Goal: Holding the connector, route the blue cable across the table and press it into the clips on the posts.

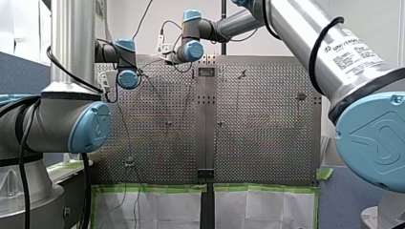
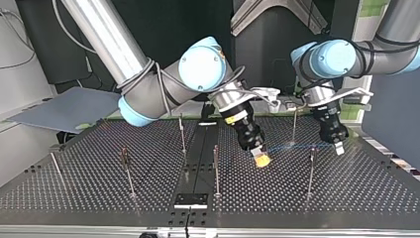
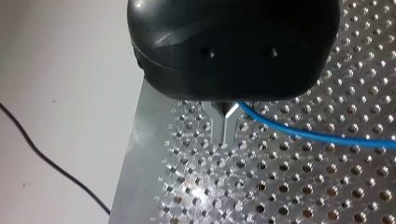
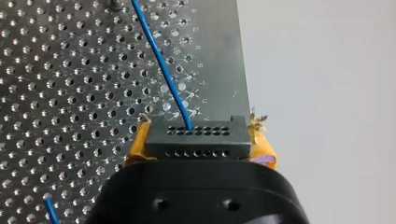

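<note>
The right pincer (image 4: 200,142) clamps the connector (image 4: 196,133) between yellow pads (image 4: 138,142). The left pincer (image 3: 225,122) is closed on the blue cable (image 3: 299,133), low over the tabletop (image 3: 280,186). Risk: overtension could drag the cable through the fingers (image 3: 229,128), missing the post clip (image 2: 312,150).

"Could you follow the blue cable (image 4: 163,70) from end to end?"

"No. In the right wrist view it ran out of the picture ahead of the connector (image 4: 196,133). The connector's lower part sat hidden behind the black body of my right gripper (image 4: 198,142), at the edge of the table (image 4: 219,56). Another stretch of cable beside that gripper was cut off too."

"And at my left gripper (image 3: 225,135)?"

"The cable passed behind its body beside the metal fingers (image 3: 218,122). Whether they pinched it was hidden. In the front view both grippers were too small to read, and the cable was too thin to trace."
</note>
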`<state>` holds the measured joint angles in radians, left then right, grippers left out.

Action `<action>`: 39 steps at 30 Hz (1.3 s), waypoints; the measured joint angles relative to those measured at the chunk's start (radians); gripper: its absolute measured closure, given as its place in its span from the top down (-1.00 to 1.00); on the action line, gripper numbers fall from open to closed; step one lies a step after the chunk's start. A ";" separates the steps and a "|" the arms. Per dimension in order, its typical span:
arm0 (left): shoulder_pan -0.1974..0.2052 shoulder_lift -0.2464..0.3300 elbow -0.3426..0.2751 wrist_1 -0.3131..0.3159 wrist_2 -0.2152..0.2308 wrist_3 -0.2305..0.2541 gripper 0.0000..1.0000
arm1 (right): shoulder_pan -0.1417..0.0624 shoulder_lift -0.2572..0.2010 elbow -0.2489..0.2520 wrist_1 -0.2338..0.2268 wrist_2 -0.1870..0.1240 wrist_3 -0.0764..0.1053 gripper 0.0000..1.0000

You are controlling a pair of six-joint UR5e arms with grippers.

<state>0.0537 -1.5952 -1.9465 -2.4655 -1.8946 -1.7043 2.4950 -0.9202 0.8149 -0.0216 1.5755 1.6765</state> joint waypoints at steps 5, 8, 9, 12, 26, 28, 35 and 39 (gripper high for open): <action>0.035 -0.007 0.001 0.016 0.034 -0.014 -1.00 | 0.003 0.013 -0.011 0.006 0.003 0.000 -1.00; 0.056 -0.022 0.001 0.026 0.059 -0.027 -1.00 | 0.004 0.023 -0.012 0.012 0.006 0.000 -1.00; 0.059 -0.027 0.001 0.029 0.067 -0.032 -1.00 | 0.004 0.026 -0.012 0.013 0.007 0.001 -1.00; 0.065 -0.036 0.001 0.036 0.092 -0.042 -1.00 | 0.004 0.035 -0.012 0.017 0.012 0.001 -1.00; 0.082 -0.076 0.019 0.113 0.186 -0.094 -1.00 | -0.001 0.068 -0.014 0.013 0.015 -0.001 -1.00; 0.087 -0.089 0.032 0.118 0.194 -0.099 -1.00 | -0.004 0.069 -0.017 0.011 0.012 0.000 -1.00; 0.092 -0.140 0.071 0.127 0.226 -0.100 -1.00 | -0.017 0.070 -0.032 0.010 0.003 0.000 -1.00; 0.100 -0.155 0.079 0.139 0.231 -0.109 -1.00 | -0.025 0.070 -0.044 0.011 0.001 0.000 -1.00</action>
<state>0.1533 -1.7497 -1.8673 -2.3262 -1.6638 -1.8133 2.4698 -0.8503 0.7709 -0.0110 1.5764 1.6769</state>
